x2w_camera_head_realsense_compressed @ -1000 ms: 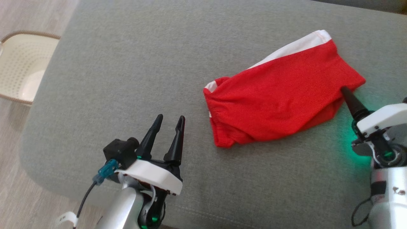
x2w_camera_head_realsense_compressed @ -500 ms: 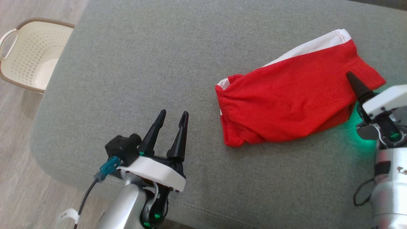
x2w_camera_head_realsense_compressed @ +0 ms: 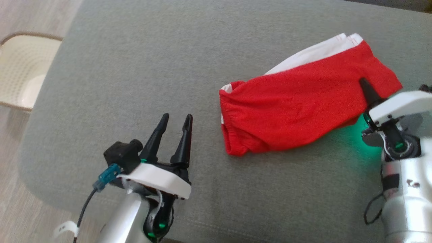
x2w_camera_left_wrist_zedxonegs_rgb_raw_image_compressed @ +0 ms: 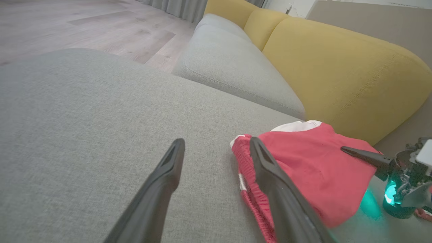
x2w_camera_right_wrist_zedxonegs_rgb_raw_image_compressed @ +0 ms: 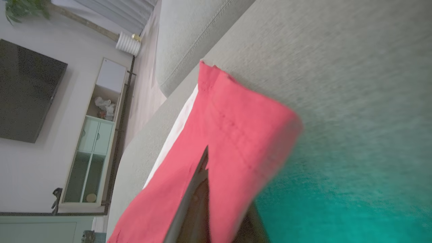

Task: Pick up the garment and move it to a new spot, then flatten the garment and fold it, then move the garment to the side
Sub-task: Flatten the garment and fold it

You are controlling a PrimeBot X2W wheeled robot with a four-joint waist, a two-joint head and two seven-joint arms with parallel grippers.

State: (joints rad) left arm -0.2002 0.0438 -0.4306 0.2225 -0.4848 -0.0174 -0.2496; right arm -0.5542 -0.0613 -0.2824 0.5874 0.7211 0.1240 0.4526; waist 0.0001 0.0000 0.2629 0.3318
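Note:
The garment (x2w_camera_head_realsense_compressed: pixel 297 101) is a pair of red shorts with a white side panel, lying folded in half lengthwise on the grey cushion (x2w_camera_head_realsense_compressed: pixel 135 67) right of centre. My right gripper (x2w_camera_head_realsense_compressed: pixel 364 85) is at the garment's right end, shut on the red hem. In the right wrist view the garment (x2w_camera_right_wrist_zedxonegs_rgb_raw_image_compressed: pixel 236 114) runs between the fingers of the right gripper (x2w_camera_right_wrist_zedxonegs_rgb_raw_image_compressed: pixel 211 162), with one dark finger on top. My left gripper (x2w_camera_head_realsense_compressed: pixel 177 117) stands open above bare cushion, left of the garment's waistband. In the left wrist view the left gripper (x2w_camera_left_wrist_zedxonegs_rgb_raw_image_compressed: pixel 216 141) is beside the garment (x2w_camera_left_wrist_zedxonegs_rgb_raw_image_compressed: pixel 310 162), and the right gripper (x2w_camera_left_wrist_zedxonegs_rgb_raw_image_compressed: pixel 347 150) rests on it.
A cream perforated basket (x2w_camera_head_realsense_compressed: pixel 17 71) stands on the wood floor off the cushion's left edge. A yellow backrest (x2w_camera_left_wrist_zedxonegs_rgb_raw_image_compressed: pixel 337 67) rises behind the garment, with another grey seat cushion (x2w_camera_left_wrist_zedxonegs_rgb_raw_image_compressed: pixel 233 67) beyond. A cabinet (x2w_camera_right_wrist_zedxonegs_rgb_raw_image_compressed: pixel 91 141) and a dark screen (x2w_camera_right_wrist_zedxonegs_rgb_raw_image_compressed: pixel 27 91) stand against the far wall.
My right gripper slid from the garment's right edge onto the hem and shut on it. The left gripper stayed open in place. The head camera shifted slightly.

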